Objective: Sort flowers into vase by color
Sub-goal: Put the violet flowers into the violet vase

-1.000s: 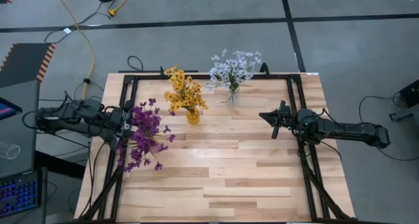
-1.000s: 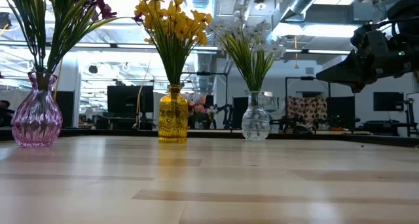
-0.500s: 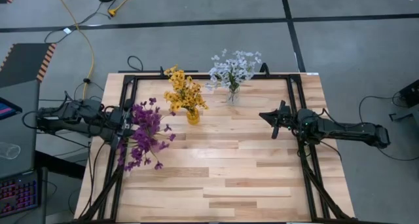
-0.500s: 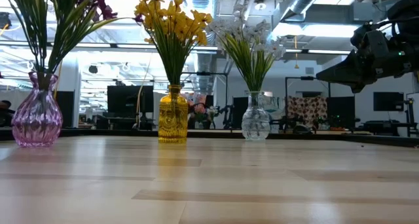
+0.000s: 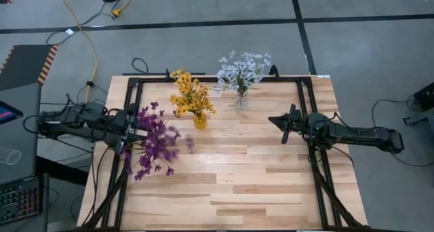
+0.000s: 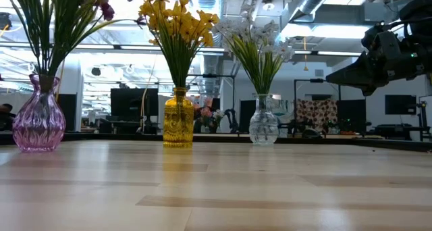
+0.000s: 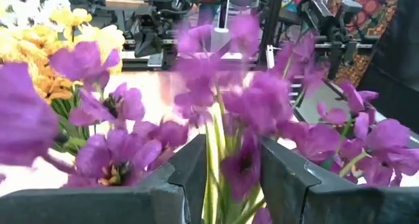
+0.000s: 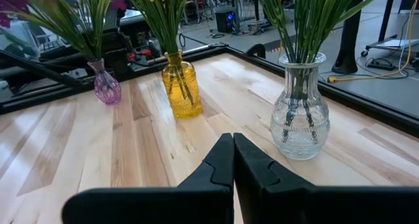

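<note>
The purple flowers stand in a purple vase at the table's left; from above their blossoms hide the vase. My left gripper reaches in from the left edge and is part open around their green stems. Yellow flowers stand in a yellow vase, and white flowers in a clear vase, both at the far side. My right gripper hangs shut above the table's right half, holding nothing. My left gripper has some thin green stems of the purple flowers loose between its two fingers, among the blossoms. The fingers come nearly level from the table's left and lie across the stems. The stems stand upright, their lower ends in the purple vase.
A black metal frame runs along the table's far edge and down both sides. Bare wood covers the middle and near part of the table. Cables and a keyboard lie on the floor and desk to the left.
The purple blossoms have swayed and spread toward the table's right, and show blurred from above. The purple vase has stayed in its place. Both arms have kept still.
</note>
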Controlling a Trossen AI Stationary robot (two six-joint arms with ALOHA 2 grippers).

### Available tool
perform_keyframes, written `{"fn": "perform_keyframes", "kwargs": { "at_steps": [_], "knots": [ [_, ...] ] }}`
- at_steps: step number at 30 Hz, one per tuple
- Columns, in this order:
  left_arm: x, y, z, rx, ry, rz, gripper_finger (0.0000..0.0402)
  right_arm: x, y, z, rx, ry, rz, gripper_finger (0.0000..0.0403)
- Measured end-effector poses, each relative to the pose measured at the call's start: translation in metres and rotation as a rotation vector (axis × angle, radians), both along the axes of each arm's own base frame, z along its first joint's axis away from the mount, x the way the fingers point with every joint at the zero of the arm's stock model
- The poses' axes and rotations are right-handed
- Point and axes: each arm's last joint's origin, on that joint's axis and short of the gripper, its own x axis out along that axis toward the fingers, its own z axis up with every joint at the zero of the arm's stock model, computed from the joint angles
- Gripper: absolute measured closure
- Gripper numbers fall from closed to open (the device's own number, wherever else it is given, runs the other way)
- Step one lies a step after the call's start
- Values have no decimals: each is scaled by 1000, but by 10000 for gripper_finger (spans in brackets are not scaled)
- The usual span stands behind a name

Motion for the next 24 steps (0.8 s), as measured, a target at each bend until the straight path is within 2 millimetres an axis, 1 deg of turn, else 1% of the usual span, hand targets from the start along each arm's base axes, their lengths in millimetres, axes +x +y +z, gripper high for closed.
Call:
{"fn": "perform_keyframes", "kwargs": {
  "at_steps": [3,6,10,13,19,24],
  "knots": [
    [0,0,0,-10,6,-6,281,0,0,0,0,0,0,372],
    [0,-1,-1,0,5,-26,260,0,0,0,0,0,0,372],
    [0,-1,-1,-11,7,-24,216,0,0,0,0,0,0,372],
    [-5,-1,0,-17,-10,-36,177,0,0,0,0,0,0,372],
    [-24,1,1,-32,-79,-48,110,0,0,0,0,1,0,372],
    [-42,4,-2,23,-130,-44,83,0,0,0,0,1,0,372]
  ]
}}
